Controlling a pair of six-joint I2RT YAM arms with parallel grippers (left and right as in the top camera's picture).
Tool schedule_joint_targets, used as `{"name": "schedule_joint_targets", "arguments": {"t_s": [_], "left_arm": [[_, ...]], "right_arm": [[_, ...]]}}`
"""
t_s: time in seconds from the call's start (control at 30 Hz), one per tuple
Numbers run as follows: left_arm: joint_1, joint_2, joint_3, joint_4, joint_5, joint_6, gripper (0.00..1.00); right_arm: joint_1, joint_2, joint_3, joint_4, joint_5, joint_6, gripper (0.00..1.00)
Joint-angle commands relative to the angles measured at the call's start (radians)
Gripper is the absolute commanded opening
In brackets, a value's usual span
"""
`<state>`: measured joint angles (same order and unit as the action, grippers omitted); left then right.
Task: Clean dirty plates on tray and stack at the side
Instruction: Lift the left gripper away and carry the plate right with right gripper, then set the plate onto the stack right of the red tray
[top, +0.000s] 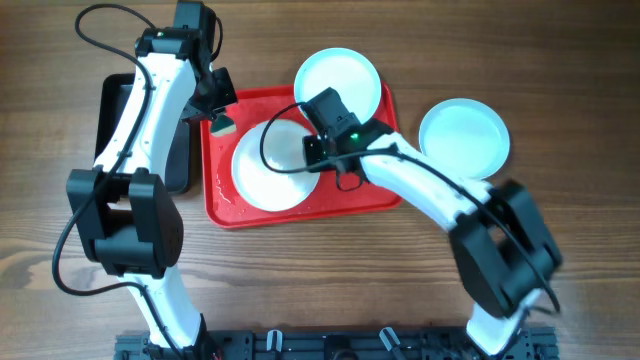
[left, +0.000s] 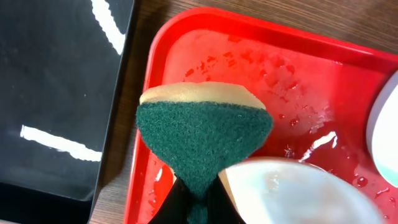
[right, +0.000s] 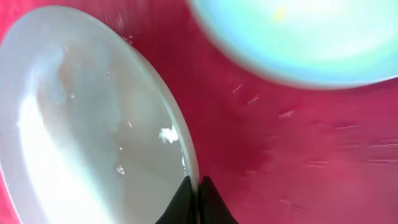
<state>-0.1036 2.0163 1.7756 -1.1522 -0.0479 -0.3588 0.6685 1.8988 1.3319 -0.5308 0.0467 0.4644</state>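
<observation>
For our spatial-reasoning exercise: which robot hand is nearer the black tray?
Left. The left hand, pinching a sponge, hangs at the left edge of the red tray, beside the black tray. The right hand grips the rim of a plate mid-tray, farther away.

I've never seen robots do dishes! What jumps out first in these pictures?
The bright red tray in the middle, wet and shiny, grabs the eye. Over its left end the left tool squeezes a green sponge, while the right tool pinches the rim of a pale plate above the tray. Another plate sits alone on the wood to the right.
</observation>
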Motion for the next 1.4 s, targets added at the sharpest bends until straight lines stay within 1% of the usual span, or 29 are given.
{"name": "schedule_joint_targets", "arguments": {"t_s": [0.0, 0.1, 0.27, 0.5, 0.7, 0.87, 1.2, 1.37], "left_arm": [[-0.002, -0.018, -0.007, 0.004, 0.061, -0.016, 0.04], [-0.002, -0.018, -0.011, 0.003, 0.109, -0.016, 0.04], [-0.002, -0.018, -0.011, 0.004, 0.111, -0.016, 0.04], [-0.001, -0.018, -0.011, 0.003, 0.111, -0.016, 0.04], [-0.001, -0.018, -0.011, 0.003, 0.111, -0.016, 0.04], [-0.001, -0.018, -0.011, 0.003, 0.111, -0.017, 0.04], [-0.001, -0.018, -0.012, 0.003, 0.111, -0.017, 0.04], [-0.001, -0.018, -0.012, 0.003, 0.112, -0.017, 0.04]], "right_arm": [[0.076, -0.114, 0.035, -0.020, 0.380, -0.106, 0.04], [0.141, -0.151, 0.035, -0.032, 0.610, -0.153, 0.04], [0.233, -0.160, 0.035, -0.055, 0.945, -0.202, 0.04], [0.303, -0.160, 0.035, -0.065, 1.272, -0.203, 0.04], [0.317, -0.160, 0.035, -0.065, 1.379, -0.233, 0.04], [0.317, -0.160, 0.035, -0.064, 1.424, -0.256, 0.04], [0.317, -0.160, 0.035, -0.065, 1.414, -0.256, 0.04], [0.317, -0.160, 0.035, -0.074, 1.304, -0.256, 0.04]]}}
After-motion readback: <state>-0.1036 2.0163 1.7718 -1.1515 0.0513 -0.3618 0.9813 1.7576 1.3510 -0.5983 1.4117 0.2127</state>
